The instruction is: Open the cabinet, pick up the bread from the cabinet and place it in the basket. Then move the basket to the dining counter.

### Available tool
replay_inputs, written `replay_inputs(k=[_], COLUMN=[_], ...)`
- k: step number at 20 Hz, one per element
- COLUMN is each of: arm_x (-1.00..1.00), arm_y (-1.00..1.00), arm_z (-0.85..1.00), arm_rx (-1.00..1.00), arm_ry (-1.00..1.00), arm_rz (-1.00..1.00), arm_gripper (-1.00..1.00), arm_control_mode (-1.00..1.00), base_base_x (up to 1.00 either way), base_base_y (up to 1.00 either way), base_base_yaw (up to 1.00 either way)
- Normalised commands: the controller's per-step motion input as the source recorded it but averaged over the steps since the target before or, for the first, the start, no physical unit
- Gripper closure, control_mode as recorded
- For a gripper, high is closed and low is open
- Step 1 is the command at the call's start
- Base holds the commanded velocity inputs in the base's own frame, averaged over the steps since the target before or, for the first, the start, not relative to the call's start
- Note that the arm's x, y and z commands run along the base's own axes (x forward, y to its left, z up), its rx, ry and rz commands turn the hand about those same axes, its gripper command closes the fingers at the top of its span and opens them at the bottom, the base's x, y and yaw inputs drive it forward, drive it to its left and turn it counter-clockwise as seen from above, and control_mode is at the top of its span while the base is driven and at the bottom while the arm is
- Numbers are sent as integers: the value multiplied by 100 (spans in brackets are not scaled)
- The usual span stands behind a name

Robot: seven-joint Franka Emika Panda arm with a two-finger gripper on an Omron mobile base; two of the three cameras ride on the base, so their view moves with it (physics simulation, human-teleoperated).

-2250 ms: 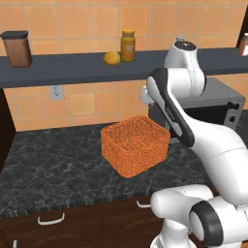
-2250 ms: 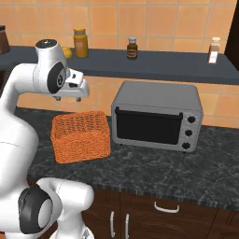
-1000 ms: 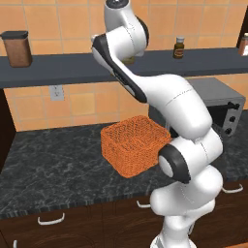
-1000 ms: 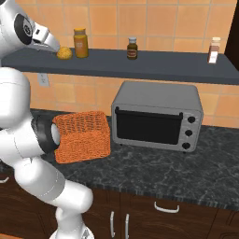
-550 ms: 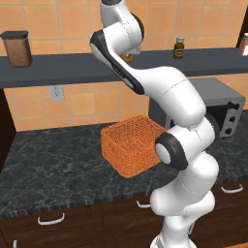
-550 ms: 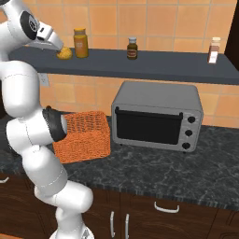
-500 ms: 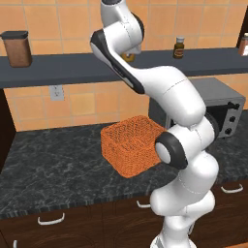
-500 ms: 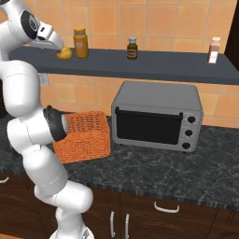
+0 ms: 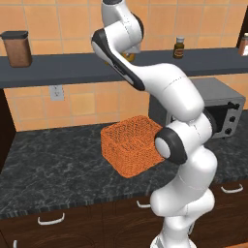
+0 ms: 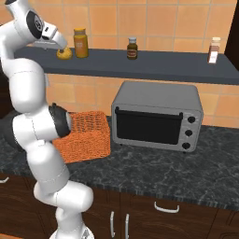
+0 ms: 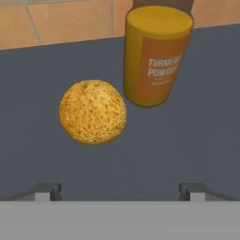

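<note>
Since two seconds earlier, the arm has been swung up from above the basket [image 9: 131,150] to the dark grey shelf [image 10: 154,65], and over the last half second hardly any further shift is seen. The gripper [image 10: 59,44] is held at the shelf's left end with its jaws wide apart and nothing between them; in the hand view the two finger tips [image 11: 43,191] are seen well to either side.

On the shelf the bread [image 11: 93,111], a rounded, porous golden lump, is set just beside a smooth yellow cylindrical jar [image 11: 155,55] labelled turmeric powder, which stands upright against the orange tiled wall. The label and the bread's spongy surface are shown by the hand view alone. In the right base view the bread [image 10: 64,53] is partly covered by the gripper; in the left base view that spot on the shelf is screened by the arm itself.

Further along the shelf from the jar, a small dark bottle [image 10: 132,48] and a pale shaker [image 10: 214,50] are seen. A brown lidded canister [image 9: 16,48] at the shelf's far left end is seen in the left base view.

Below the shelf, the orange woven-mesh basket rests on the black speckled counter [image 10: 186,168], just beside a grey boxy toaster oven [image 10: 158,115] with a dark glass door.
</note>
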Motion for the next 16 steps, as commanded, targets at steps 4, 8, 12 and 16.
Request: replay_inputs(k=[4,8,12,16], arm_x=[32,23,36,23], arm_y=[0,3,0,0], arm_z=[-22,-3,0,0], arm_rx=[0,0,0,0], arm_ry=[0,0,0,0], arm_rz=[7,8,0,0], arm_gripper=[-100,-100,-100,-100], arm_control_mode=[-100,-100,-100,-100], base_base_x=[0,0,0,0], base_base_y=[0,0,0,0], base_base_yaw=[0,0,0,0])
